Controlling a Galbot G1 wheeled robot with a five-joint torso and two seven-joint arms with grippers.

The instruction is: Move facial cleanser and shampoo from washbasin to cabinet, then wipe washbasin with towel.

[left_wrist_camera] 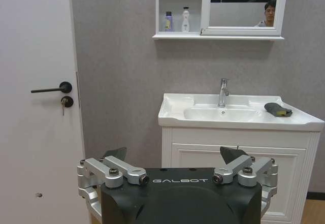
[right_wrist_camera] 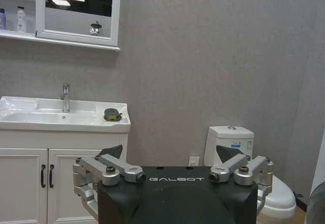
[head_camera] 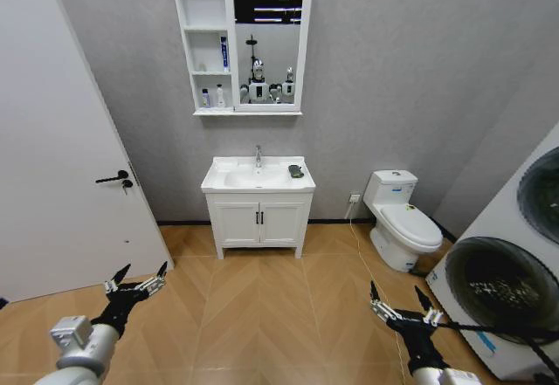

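Nearest the camera, both arms were held low over a herringbone wood-pattern floor [head_camera: 262, 315], well short of the vanity. The left gripper [head_camera: 135, 280] had its dark-tipped fingers spread apart with nothing between them; in the left wrist view the same gripper [left_wrist_camera: 177, 155] showed silver metal linkages bolted to a matte black housing. The right gripper [head_camera: 400, 299] was likewise spread and empty, its black pointed fingertips raised; the right wrist view showed it [right_wrist_camera: 172, 153] with the same silver links and black body.

Farther off, against a grey textured wall, stood a white panelled vanity cabinet [head_camera: 258, 223] with two doors and dark handles. On it sat the washbasin [head_camera: 227, 180], a glossy white rectangular ceramic top with a sunken oval bowl and a chrome tap [head_camera: 258, 156] upright at the back edge. The towel [head_camera: 296, 171], a small dark folded cloth, lay on the flat counter at the basin's right end, beside the bowl and apart from the tap; in the right wrist view a yellowish patch showed on it.

To the right stood a white toilet [head_camera: 402, 223] with a smooth closed lid, and nearer, a white machine with a round dark glass door [head_camera: 493, 293]. A white door with a black lever handle [head_camera: 113, 177] stood at the left.

Highest and farthest, a white wall cabinet [head_camera: 242, 43] combined open shelves with a mirror; small bottles [left_wrist_camera: 175, 21] stood on its lower shelf.
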